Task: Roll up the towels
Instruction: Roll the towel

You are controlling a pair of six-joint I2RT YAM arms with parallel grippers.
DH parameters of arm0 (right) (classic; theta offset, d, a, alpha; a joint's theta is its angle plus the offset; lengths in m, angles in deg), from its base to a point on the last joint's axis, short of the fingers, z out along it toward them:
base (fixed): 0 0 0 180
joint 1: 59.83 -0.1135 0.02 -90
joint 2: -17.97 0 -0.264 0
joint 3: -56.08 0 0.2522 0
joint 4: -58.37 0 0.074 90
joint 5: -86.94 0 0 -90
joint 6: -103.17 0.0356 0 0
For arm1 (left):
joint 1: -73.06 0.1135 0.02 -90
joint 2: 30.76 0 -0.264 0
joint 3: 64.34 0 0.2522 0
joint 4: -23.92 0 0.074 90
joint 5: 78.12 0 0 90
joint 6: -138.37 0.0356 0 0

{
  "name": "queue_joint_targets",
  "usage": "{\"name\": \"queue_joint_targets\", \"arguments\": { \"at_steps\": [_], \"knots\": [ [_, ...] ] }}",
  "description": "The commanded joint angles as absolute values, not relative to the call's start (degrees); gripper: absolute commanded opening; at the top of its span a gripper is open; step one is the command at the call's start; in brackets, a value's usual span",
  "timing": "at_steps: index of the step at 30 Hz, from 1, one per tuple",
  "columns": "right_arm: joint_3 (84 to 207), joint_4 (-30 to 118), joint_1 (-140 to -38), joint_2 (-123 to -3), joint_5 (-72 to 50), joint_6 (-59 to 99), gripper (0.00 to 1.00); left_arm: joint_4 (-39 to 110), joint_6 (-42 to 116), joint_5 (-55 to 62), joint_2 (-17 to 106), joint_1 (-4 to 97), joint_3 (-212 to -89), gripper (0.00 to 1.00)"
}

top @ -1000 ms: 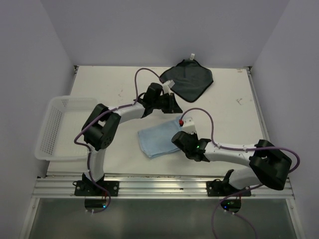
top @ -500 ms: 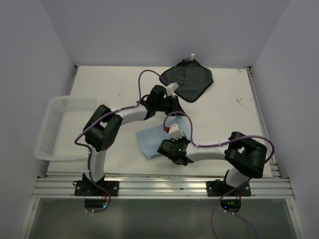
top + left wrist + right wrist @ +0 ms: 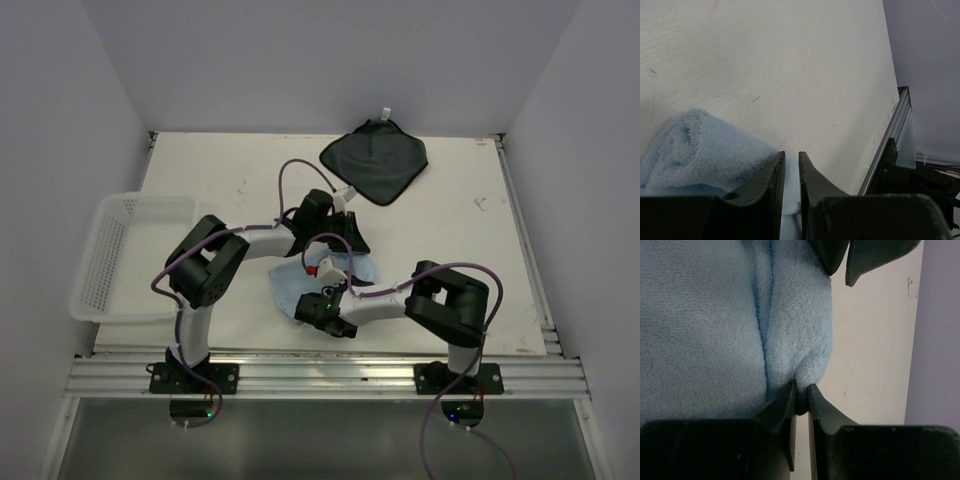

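While apparently starting an even roll, clamped the blue towel's (image 3: 700, 315) doubled edge in the near-closed jaws of right gripper (image 3: 801, 388), well clear of the dark towel (image 3: 378, 165).

Top camera looks down over the whole tabletop (image 3: 450, 230); both wrist cameras sit close (very close) on the same blue towel (image 3: 705, 315).

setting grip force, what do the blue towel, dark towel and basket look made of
Blue towel: soft plush fabric, perhaps microfibre; fuzzy matte nap, rounded folds. Dark towel: matte cloth lying limp and flat; weave too small to tell. Basket: seemingly white plastic; stiff mesh walls.
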State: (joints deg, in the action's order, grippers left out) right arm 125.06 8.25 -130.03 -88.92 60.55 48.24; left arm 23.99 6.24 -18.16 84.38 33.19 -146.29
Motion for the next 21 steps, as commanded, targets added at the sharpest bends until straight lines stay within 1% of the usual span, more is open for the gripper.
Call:
{"name": "queue_joint_targets", "arguments": {
  "at_steps": [1, 13, 14, 15, 21],
  "knots": [
    [127.75, 5.86, -131.11, -91.18, 61.19, 51.14, 0.00, 19.40, 5.39, -18.62, 81.13, 33.07, -144.20, 0.20],
    [130.04, 3.31, -131.72, -94.00, 61.10, 52.80, 0.00, 16.94, 5.66, -18.26, 82.89, 33.07, -139.28, 0.20],
    [130.04, 3.30, -131.64, -93.91, 61.01, 52.98, 0.01, 16.68, 5.66, -18.35, 83.06, 33.07, -139.28, 0.20],
    [130.13, 3.30, -131.64, -93.82, 61.01, 53.16, 0.04, 16.67, 5.66, -18.35, 83.24, 33.07, -139.19, 0.20],
    [129.25, 3.74, -131.55, -91.81, 60.13, 55.08, 0.14, 16.50, 5.74, -18.18, 84.55, 33.08, -138.40, 0.20]
  ]
}}
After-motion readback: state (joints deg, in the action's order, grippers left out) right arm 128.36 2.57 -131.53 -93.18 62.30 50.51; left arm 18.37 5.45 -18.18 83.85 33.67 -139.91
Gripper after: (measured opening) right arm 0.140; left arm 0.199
